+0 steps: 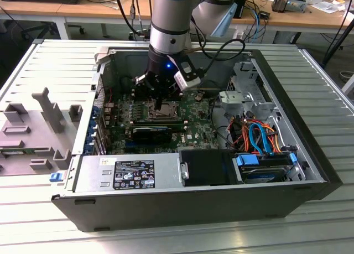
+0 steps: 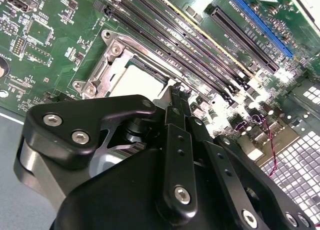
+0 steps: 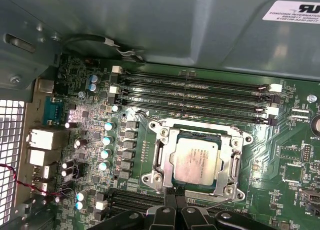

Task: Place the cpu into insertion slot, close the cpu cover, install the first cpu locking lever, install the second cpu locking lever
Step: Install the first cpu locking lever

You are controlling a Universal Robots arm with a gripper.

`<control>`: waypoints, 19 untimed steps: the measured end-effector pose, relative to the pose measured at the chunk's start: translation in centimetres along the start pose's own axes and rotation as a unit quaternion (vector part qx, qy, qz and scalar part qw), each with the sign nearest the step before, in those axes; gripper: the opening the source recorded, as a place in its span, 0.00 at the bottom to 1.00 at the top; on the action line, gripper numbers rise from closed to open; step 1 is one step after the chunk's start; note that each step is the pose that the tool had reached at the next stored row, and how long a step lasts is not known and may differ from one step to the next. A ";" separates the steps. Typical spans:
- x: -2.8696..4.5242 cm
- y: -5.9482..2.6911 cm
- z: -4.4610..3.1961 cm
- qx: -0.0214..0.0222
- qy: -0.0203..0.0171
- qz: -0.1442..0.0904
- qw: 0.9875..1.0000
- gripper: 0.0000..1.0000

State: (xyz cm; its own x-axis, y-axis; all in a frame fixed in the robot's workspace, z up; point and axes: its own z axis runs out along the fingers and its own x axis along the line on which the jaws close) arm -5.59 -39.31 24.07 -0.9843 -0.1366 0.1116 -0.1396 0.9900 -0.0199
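Note:
The cpu (image 3: 195, 160), a flat silver-grey square, lies in the insertion slot (image 3: 176, 135) on the green motherboard. The cpu cover (image 3: 235, 162), a silver frame plate, lies flat around it. A thin wire locking lever (image 3: 149, 121) sticks out slantwise from one socket corner. Another thin lever (image 3: 220, 202) runs along the socket edge nearest my fingers. My gripper (image 3: 176, 196) hovers at that edge with its black fingers pressed together and nothing held. In the second wrist view the gripper (image 2: 178, 89) sits just beside the cpu (image 2: 140, 80). In the exterior view the gripper (image 1: 159, 105) points down at the socket (image 1: 157, 113).
Long black memory slots (image 3: 195, 92) run beside the socket. A black heatsink block (image 1: 152, 133) lies on the board in front of it. The case holds a power supply (image 1: 130, 174), a drive bay (image 1: 265, 165) with orange and blue cables (image 1: 257, 135), and a grey fixture (image 1: 33, 132) stands outside.

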 end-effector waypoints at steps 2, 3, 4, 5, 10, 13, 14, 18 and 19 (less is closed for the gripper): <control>0.00 0.00 0.00 0.000 0.000 -0.001 1.000 0.11; 0.00 0.00 0.00 0.000 0.000 -0.001 1.000 0.11; 0.00 0.00 0.00 0.000 0.000 -0.001 1.000 0.11; 0.00 0.00 0.00 0.000 0.000 -0.002 1.000 0.11; 0.00 0.00 0.00 0.000 0.000 -0.004 1.000 0.11; 0.00 0.00 0.00 0.001 0.000 -0.005 1.000 0.11; 0.00 0.00 0.00 0.001 0.000 -0.006 1.000 0.11; 0.00 0.00 0.00 0.001 0.000 -0.007 1.000 0.11; 0.00 0.00 0.00 0.001 0.000 -0.007 1.000 0.11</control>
State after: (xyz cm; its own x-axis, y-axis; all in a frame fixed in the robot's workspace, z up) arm -5.59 -39.31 24.07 -0.9823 -0.1505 0.1116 -0.1536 0.9879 -0.0199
